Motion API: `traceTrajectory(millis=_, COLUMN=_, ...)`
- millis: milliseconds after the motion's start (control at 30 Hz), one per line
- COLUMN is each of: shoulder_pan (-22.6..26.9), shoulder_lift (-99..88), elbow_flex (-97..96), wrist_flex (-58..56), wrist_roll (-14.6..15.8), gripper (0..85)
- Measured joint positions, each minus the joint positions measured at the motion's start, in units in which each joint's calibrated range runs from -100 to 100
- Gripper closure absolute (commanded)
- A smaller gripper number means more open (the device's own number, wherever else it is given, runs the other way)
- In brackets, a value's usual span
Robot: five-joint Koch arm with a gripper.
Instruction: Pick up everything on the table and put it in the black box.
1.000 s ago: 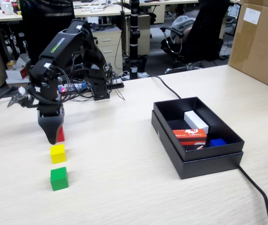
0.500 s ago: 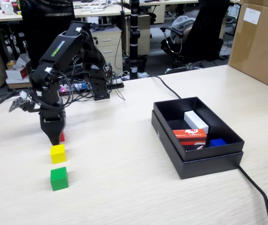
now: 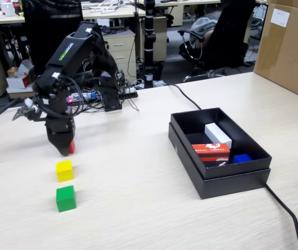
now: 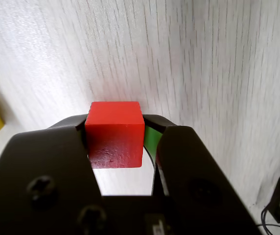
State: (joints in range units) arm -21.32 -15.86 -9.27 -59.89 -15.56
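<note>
Between my gripper's (image 4: 123, 147) jaws I see the red cube (image 4: 114, 133) clamped, raised just off the table (image 3: 138, 187); yellow cube (image 3: 64, 170) and green cube (image 3: 65, 198) sit nearby, black box (image 3: 211, 179) well apart.

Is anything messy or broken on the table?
Nothing looks broken or spilled. The gripper holds the red cube squarely, the yellow cube and green cube sit neatly on the table, and the black box looks undamaged.

Three cubes: one red (image 4: 114, 139), one yellow (image 3: 64, 170), one green (image 3: 65, 198).
</note>
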Motion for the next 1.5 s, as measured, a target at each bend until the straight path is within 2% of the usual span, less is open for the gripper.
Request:
traceTrajectory(millis=33, shoulder_pan=0.4, shoulder_lift=-3.2, elbow_flex=-1.0, wrist_flex=-0.5, wrist_roll=0.0, gripper=81.0)
traceTrajectory(millis=67, shoulder_pan=2.4, shoulder_lift=-15.4, elbow_flex=-6.0, wrist_flex=-3.9, wrist_roll=1.0, gripper=81.0)
traceTrajectory(millis=133, shoulder_pan=5.6, shoulder_lift=-28.0, elbow_flex=-6.8, wrist_flex=-7.0, wrist_roll=2.1, gripper=81.1)
traceTrajectory(millis=167, shoulder_pan=5.7, shoulder_lift=-28.5, elbow_flex=-6.8, wrist_flex=-7.1, wrist_roll=2.2, gripper=81.1)
traceTrajectory(millis=200, shoulder_pan=8.9, shoulder_lift=-38.6, elbow_flex=-10.0, wrist_flex=-9.1, wrist_roll=4.2, gripper=81.1)
traceTrajectory(millis=233, shoulder_pan=9.0, shoulder_lift=-39.0, elbow_flex=-10.2, wrist_flex=-9.3, wrist_roll=4.3, gripper=81.1)
traceTrajectory(millis=333, shoulder_pan=16.1, shoulder_lift=-51.9, elbow_flex=-13.0, wrist_flex=-10.5, wrist_roll=8.4, gripper=81.0)
traceTrajectory(millis=367, shoulder_pan=20.3, shoulder_lift=-57.5, elbow_flex=-12.8, wrist_flex=-10.6, wrist_roll=11.1, gripper=81.0)
traceTrajectory(millis=467, shoulder_pan=25.8, shoulder_lift=-61.2, elbow_flex=-12.9, wrist_flex=-10.8, wrist_roll=14.7, gripper=81.0)
traceTrajectory(millis=500, shoulder_pan=29.1, shoulder_lift=-61.7, elbow_flex=-12.0, wrist_flex=-10.8, wrist_roll=16.6, gripper=81.0)
traceTrajectory(millis=567, shoulder_pan=32.4, shoulder_lift=-59.8, elbow_flex=-7.7, wrist_flex=-10.8, wrist_roll=19.1, gripper=81.0)
traceTrajectory(millis=600, shoulder_pan=32.5, shoulder_lift=-59.7, elbow_flex=-7.4, wrist_flex=-10.8, wrist_roll=19.3, gripper=81.0)
traceTrajectory(millis=633, shoulder_pan=34.1, shoulder_lift=-53.3, elbow_flex=-1.0, wrist_flex=-10.8, wrist_roll=21.5, gripper=81.0)
traceTrajectory(millis=667, shoulder_pan=34.1, shoulder_lift=-53.3, elbow_flex=-1.0, wrist_flex=-10.8, wrist_roll=21.5, gripper=81.0)
traceTrajectory(millis=733, shoulder_pan=34.9, shoulder_lift=-34.8, elbow_flex=14.4, wrist_flex=-11.3, wrist_roll=22.9, gripper=81.0)
traceTrajectory(millis=767, shoulder_pan=34.9, shoulder_lift=-34.6, elbow_flex=14.9, wrist_flex=-11.2, wrist_roll=22.9, gripper=81.0)
traceTrajectory(millis=800, shoulder_pan=34.7, shoulder_lift=-26.7, elbow_flex=21.9, wrist_flex=-11.5, wrist_roll=23.2, gripper=81.0)
traceTrajectory(millis=933, shoulder_pan=34.9, shoulder_lift=-17.5, elbow_flex=29.0, wrist_flex=-11.2, wrist_roll=23.8, gripper=81.0)
traceTrajectory(millis=1167, shoulder_pan=37.8, shoulder_lift=-1.2, elbow_flex=36.9, wrist_flex=-11.2, wrist_roll=25.9, gripper=81.0)
traceTrajectory(millis=1500, shoulder_pan=38.3, shoulder_lift=14.9, elbow_flex=39.0, wrist_flex=-10.7, wrist_roll=27.3, gripper=80.2)
